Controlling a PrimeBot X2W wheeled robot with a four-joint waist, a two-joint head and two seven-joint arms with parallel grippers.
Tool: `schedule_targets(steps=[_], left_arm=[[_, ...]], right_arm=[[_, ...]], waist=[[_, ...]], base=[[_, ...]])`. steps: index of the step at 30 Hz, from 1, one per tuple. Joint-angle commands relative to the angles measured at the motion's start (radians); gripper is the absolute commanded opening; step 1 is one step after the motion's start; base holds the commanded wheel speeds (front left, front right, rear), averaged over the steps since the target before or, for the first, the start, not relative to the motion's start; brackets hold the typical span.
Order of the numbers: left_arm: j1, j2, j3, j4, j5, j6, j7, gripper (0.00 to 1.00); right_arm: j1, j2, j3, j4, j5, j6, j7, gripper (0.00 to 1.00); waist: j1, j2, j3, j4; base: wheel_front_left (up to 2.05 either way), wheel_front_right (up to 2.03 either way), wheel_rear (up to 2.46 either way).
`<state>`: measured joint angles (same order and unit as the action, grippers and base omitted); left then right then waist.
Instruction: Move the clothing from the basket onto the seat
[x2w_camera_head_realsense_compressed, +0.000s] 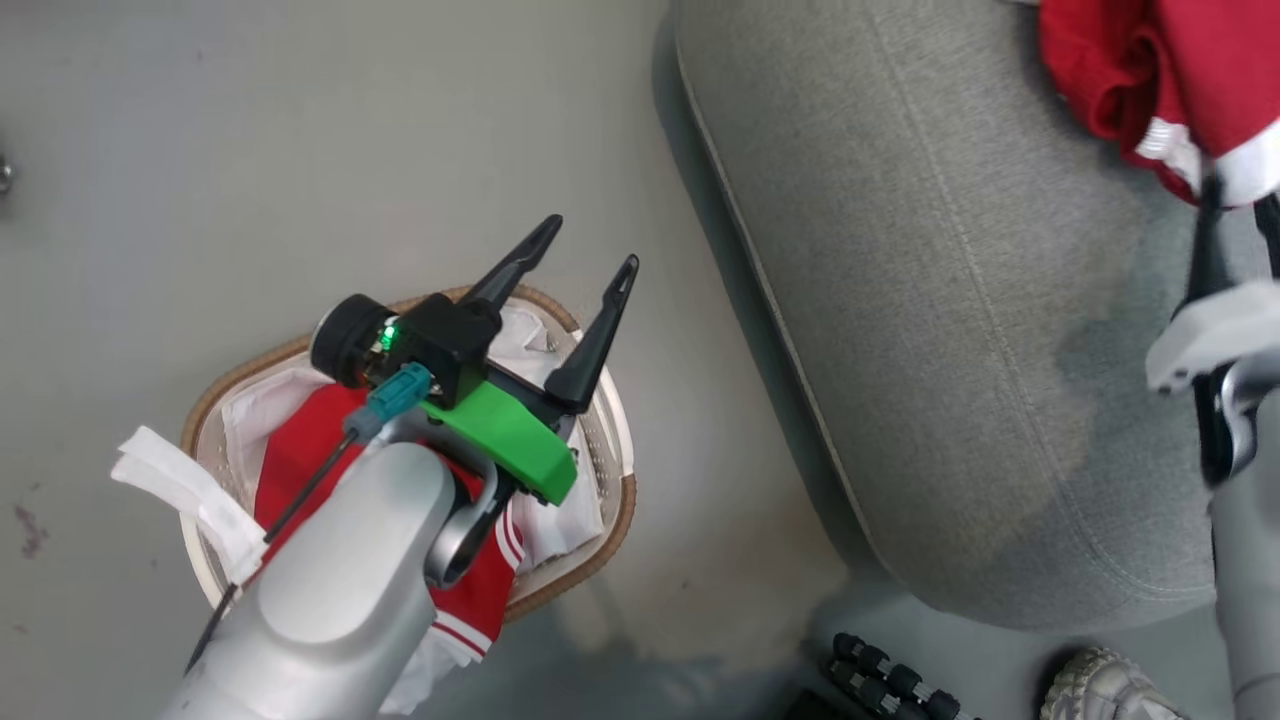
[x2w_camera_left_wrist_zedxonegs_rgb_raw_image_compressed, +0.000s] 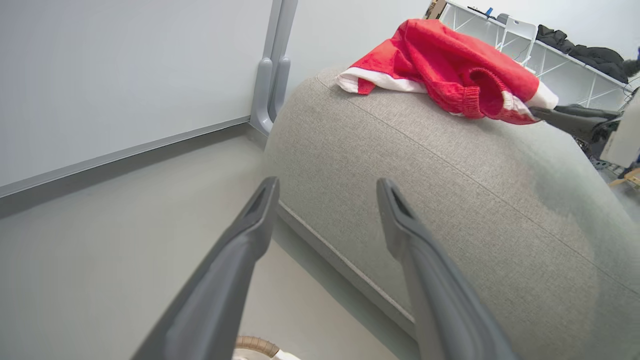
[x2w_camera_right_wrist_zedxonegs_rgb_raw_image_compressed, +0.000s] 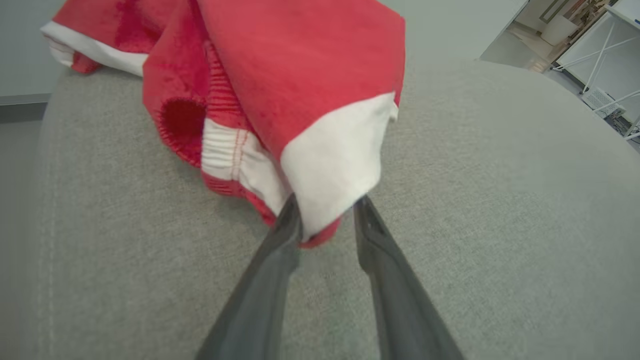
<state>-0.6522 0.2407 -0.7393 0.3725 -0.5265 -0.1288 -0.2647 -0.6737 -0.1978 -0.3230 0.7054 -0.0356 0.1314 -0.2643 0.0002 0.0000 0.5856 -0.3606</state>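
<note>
Red clothing (x2w_camera_right_wrist_zedxonegs_rgb_raw_image_compressed: 300, 75) on seat (x2w_camera_right_wrist_zedxonegs_rgb_raw_image_compressed: 500, 200) | right claw (x2w_camera_right_wrist_zedxonegs_rgb_raw_image_compressed: 327, 204) letting go of its hem | left claw (x2w_camera_head_realsense_compressed: 592, 243) wide over basket (x2w_camera_head_realsense_compressed: 627, 492)

No text, label, brand, number or sign is legible in any view. The bright red soft-fabric clothing with white hems (x2w_camera_right_wrist_zedxonegs_rgb_raw_image_compressed: 300, 65), the oval white and brown woven basket (x2w_camera_head_realsense_compressed: 605, 440) and the large grey upholstered seat (x2w_camera_head_realsense_compressed: 950, 300) present plain, unmarked surfaces.
</note>
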Motion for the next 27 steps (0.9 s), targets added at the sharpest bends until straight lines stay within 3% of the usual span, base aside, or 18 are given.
schedule_targets(steps=[1,12,19,27], left_arm=[[0.019,-0.009,0.001,-0.005,0.012,-0.003,0.0,1.0],[0.094,-0.071,0.011,0.008,0.022,-0.003,0.001,1.0],[0.157,-0.105,0.082,0.021,0.049,-0.003,0.001,1.0],[0.228,-0.131,0.214,0.031,0.091,-0.002,0.001,1.0]], right_arm=[[0.043,0.002,-0.019,-0.016,0.014,-0.002,0.0,1.0],[0.214,0.075,-0.071,-0.186,0.063,-0.001,0.0,1.0],[0.268,0.099,0.043,-0.301,0.087,-0.001,0.0,1.0],[0.272,0.103,0.165,-0.359,0.123,-0.001,0.0,1.0]], waist=[[-0.0002,0.0,-0.052,-0.025],[-0.0002,0.0,-0.202,-0.036],[-0.0002,0.0,-0.28,0.009],[-0.0002,0.0,-0.345,0.116]], base=[[0.0,0.0,0.0],[0.0,0.0,0.0],[0.0,0.0,0.0],[0.0,0.0,0.0]])
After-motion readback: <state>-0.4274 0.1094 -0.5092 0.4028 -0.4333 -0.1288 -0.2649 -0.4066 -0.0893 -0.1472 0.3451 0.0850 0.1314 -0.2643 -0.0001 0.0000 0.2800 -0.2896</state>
